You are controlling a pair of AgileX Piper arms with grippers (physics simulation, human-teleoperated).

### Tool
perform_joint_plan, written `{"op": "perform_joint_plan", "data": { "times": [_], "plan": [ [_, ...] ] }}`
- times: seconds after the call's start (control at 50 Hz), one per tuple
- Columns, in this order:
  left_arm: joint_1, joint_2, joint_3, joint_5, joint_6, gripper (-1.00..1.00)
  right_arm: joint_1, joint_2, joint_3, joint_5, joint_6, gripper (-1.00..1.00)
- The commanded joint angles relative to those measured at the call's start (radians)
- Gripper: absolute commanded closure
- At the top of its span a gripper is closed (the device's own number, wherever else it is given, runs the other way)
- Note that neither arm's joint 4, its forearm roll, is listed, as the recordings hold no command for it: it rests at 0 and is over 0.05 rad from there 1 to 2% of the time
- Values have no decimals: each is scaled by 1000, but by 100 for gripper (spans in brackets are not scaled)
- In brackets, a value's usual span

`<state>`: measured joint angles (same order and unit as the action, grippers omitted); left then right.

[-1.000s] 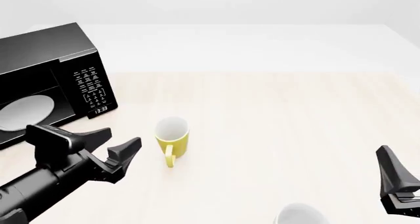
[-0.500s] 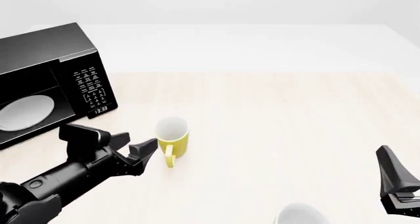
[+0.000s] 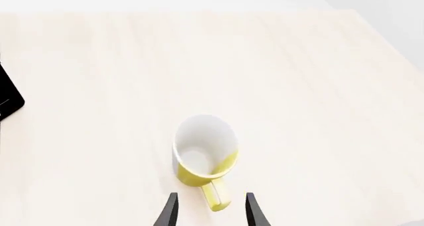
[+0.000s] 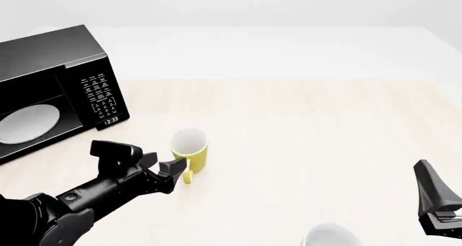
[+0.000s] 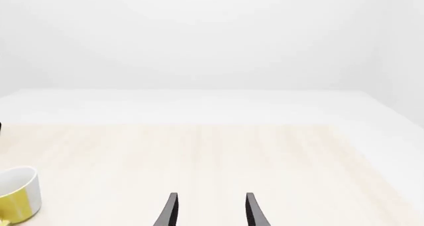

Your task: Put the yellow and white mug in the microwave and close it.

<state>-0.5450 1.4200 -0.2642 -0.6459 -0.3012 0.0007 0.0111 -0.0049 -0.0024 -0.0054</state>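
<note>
Since earlier, the open left claw (image 4: 160,168) had advanced rightward to the upright, glossy cylindrical yellow and white mug (image 4: 189,150), straddling its near-pointing loop handle.

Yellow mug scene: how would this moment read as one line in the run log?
left gripper: open, fingers either side of handle | yellow and white mug: upright on table | microwave: open | right gripper: open, idle
</note>
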Motion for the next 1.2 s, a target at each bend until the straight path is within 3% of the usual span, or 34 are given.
{"op": "perform_joint_plan", "data": {
  "times": [0.02, 0.54, 0.88, 0.9, 1.2],
  "plan": [
    [-18, 85, -22, -43, -29, -100, 0, -1, 1, 0, 1, -100],
    [-33, 320, -59, -145, -93, -100, 0, -1, 1, 0, 1, -100],
    [-59, 387, -71, -171, -124, -100, 0, -2, 1, 0, 1, -100],
    [-60, 391, -71, -173, -127, 100, 0, -2, 1, 0, 1, -100],
    [-50, 279, -33, -161, -112, 100, 0, -2, 1, 0, 1, -100]
  ]
}}
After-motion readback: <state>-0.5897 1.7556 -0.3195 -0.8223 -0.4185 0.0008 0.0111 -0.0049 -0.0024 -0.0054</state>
